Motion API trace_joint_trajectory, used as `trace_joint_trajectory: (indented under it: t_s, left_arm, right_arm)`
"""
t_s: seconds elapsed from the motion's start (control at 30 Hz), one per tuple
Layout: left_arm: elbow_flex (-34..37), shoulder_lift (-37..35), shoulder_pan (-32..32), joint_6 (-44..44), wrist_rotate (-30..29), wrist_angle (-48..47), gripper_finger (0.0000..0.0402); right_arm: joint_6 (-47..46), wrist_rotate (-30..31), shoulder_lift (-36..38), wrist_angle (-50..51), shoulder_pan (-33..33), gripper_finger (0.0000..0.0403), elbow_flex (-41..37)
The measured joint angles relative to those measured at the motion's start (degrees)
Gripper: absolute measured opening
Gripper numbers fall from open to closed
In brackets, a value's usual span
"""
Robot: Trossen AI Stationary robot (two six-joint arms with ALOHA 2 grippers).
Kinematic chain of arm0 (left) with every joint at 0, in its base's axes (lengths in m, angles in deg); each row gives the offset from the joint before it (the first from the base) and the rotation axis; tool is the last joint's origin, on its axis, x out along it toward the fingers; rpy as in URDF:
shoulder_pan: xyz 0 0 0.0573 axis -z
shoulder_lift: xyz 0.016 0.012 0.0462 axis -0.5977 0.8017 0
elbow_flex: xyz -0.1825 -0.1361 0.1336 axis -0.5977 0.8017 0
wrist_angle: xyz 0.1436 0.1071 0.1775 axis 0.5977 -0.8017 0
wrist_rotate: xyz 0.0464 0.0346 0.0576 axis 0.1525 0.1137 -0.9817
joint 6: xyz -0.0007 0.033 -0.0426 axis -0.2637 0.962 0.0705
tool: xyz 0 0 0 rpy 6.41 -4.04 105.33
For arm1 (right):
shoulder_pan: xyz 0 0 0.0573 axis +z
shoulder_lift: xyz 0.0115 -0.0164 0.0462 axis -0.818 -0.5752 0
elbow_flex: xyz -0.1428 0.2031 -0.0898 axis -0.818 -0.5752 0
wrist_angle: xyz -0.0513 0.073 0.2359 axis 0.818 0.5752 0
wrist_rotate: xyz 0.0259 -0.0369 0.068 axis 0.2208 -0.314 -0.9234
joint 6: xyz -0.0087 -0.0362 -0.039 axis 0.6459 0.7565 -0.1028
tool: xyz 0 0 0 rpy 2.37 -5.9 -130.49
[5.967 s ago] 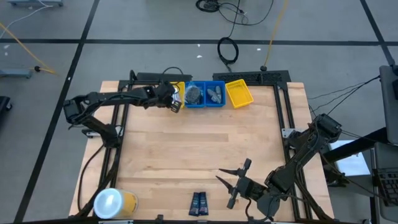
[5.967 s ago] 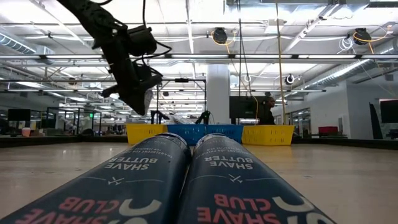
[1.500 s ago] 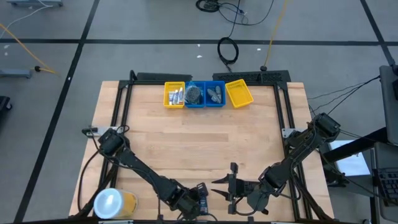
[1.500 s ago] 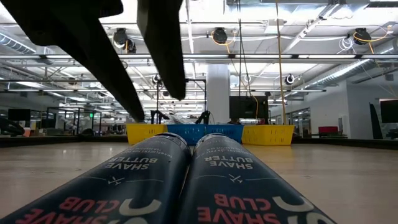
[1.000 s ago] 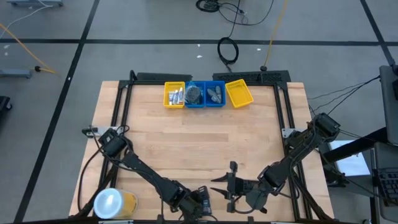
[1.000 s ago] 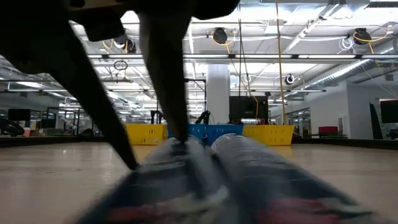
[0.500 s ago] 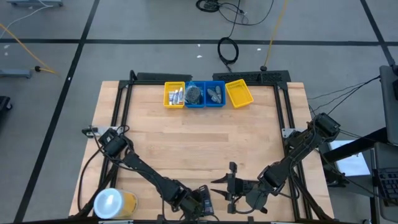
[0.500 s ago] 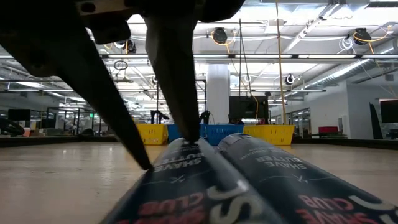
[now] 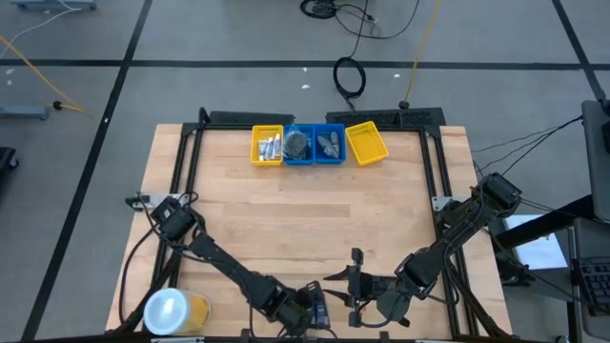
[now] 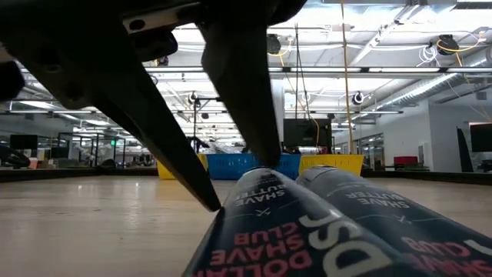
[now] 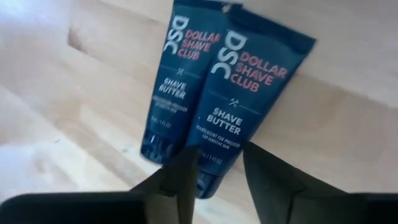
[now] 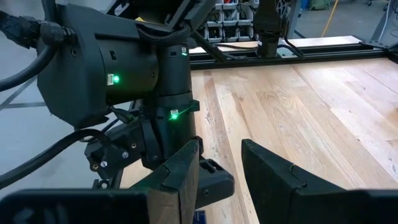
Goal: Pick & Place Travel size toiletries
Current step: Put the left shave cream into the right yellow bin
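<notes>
Down at the near edge of the table (image 9: 315,238), the left gripper (image 9: 307,312) has its fingers (image 10: 231,92) spread and planted around the end of one of the two navy shave-butter packets (image 11: 239,106); the other packet (image 11: 177,81) lies touching it on the right. A second or so ago both packets lay straight, side by side; now the pair has swung askew, skidded round by the fingers' nudge, and the left arm has edged a little to the right with them. To my eye that means the grasp is not yet made: the fingers straddle the packet's cap end but have not closed on it, and the flat packet slides on the wood rather than staying put. The right gripper (image 9: 355,286) waits just to the right, fingers parted, holding nothing. Far across the table the yellow and blue trays (image 9: 319,145) sit in a row, already holding some items, so these two packets look like the last to go.
</notes>
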Motion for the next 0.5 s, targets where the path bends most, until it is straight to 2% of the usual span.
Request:
trace_joint_trajectory:
  t_s: [0.17,0.37,0.5]
  left_arm:
    - [0.0,0.0,0.5,3.4,-4.6,0.5,0.0168]
    - [0.0,0.0,-0.5,7.1,-1.7,1.6,0.0179]
    - [0.0,0.5,-2.0,7.4,-0.2,1.6,0.0179]
  right_arm:
    - [0.0,0.0,0.0,0.0,0.0,0.0114,0.0]
    - [0.0,-0.1,0.0,0.0,0.0,0.0114,0.0]
    - [0.0,-3.2,0.0,0.1,0.0,0.0114,0.0]
